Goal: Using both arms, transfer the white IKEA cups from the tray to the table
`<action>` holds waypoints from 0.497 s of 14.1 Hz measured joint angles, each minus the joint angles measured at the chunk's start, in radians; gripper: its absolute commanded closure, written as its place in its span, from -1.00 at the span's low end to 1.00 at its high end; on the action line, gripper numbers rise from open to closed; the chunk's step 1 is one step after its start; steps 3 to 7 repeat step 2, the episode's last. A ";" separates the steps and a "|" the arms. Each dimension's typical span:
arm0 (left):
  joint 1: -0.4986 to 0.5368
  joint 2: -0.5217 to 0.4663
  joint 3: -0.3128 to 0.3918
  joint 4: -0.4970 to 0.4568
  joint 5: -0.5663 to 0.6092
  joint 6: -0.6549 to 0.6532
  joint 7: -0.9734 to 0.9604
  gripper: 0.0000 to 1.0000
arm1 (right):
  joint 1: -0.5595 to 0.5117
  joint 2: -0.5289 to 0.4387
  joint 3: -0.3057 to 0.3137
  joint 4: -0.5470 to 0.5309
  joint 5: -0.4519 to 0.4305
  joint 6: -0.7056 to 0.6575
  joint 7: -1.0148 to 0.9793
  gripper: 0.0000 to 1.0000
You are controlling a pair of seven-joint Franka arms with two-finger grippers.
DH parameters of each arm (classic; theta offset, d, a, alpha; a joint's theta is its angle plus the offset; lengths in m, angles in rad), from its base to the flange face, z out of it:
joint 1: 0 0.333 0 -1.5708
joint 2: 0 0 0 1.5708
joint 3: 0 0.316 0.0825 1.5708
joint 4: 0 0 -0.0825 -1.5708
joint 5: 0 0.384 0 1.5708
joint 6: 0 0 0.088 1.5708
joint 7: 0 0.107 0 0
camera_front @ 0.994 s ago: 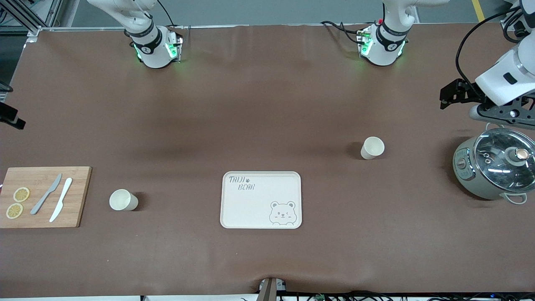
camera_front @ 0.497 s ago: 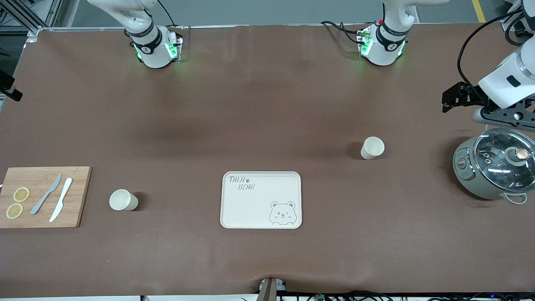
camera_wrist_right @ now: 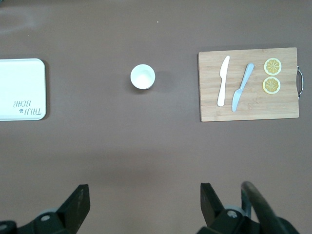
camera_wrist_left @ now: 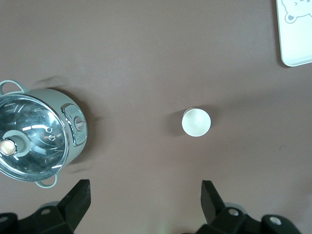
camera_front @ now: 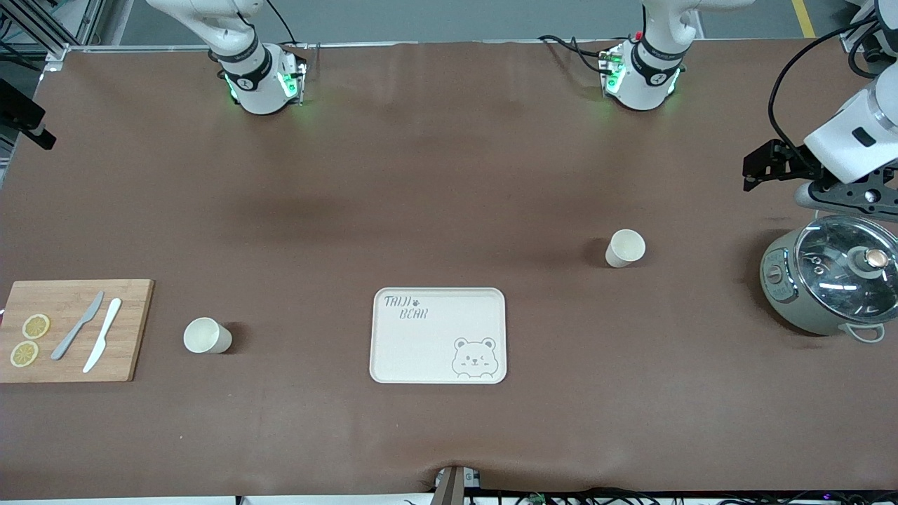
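- One white cup (camera_front: 624, 247) stands upright on the brown worktop (camera_front: 435, 175), with its mouth pointing up and its long axis vertical. It is toward the left arm's end of the worktop, between the tray (camera_front: 438, 335) and the pot (camera_front: 828, 280), and a little farther from the front camera than the tray.
- The other white cup (camera_front: 206, 335) also stands upright with the mouth up. It is toward the right arm's end, between the tray and the cutting board (camera_front: 70, 330), well apart from both.
- Both cups look empty, and nothing touches them.
- The cream tray with a bear print lies flat in the middle of the worktop, nearer to the front camera than the first cup. Nothing lies on it.
- The left gripper (camera_wrist_left: 146, 200) hangs high over the worktop beside the pot. Its jaws stand wide apart and hold nothing; in the left wrist view the first cup (camera_wrist_left: 196, 122) shows between the two fingers (camera_wrist_left: 78, 200), well below them.
- The right gripper (camera_wrist_right: 145, 200) is also up high, with its jaws wide apart and empty. In its wrist view the second cup (camera_wrist_right: 143, 77) is seen from above.
- The wooden cutting board carries a grey knife (camera_front: 77, 325), a white knife (camera_front: 102, 334) and two lemon slices (camera_front: 29, 339).
- The grey pot with a glass lid stands at the left arm's end.
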 measured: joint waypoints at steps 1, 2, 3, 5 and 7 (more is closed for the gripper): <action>0.000 0.000 0.000 0.000 0.000 0.002 0.000 -1.00 | 0.000 0.000 0.000 0.000 0.000 0.001 0.000 -1.00; -0.001 0.001 0.000 0.000 0.000 0.004 0.000 -1.00 | 0.000 0.000 0.000 -0.001 -0.003 0.001 0.000 -1.00; -0.001 0.001 0.000 0.000 0.000 0.004 0.000 -1.00 | 0.000 0.000 0.000 -0.001 -0.003 0.001 0.000 -1.00; -0.001 0.001 0.000 0.000 0.000 0.004 0.000 -1.00 | 0.000 0.000 0.000 -0.001 -0.003 0.001 0.000 -1.00; -0.001 0.001 0.000 0.000 0.000 0.004 0.000 -1.00 | 0.000 0.000 0.000 -0.001 -0.003 0.001 0.000 -1.00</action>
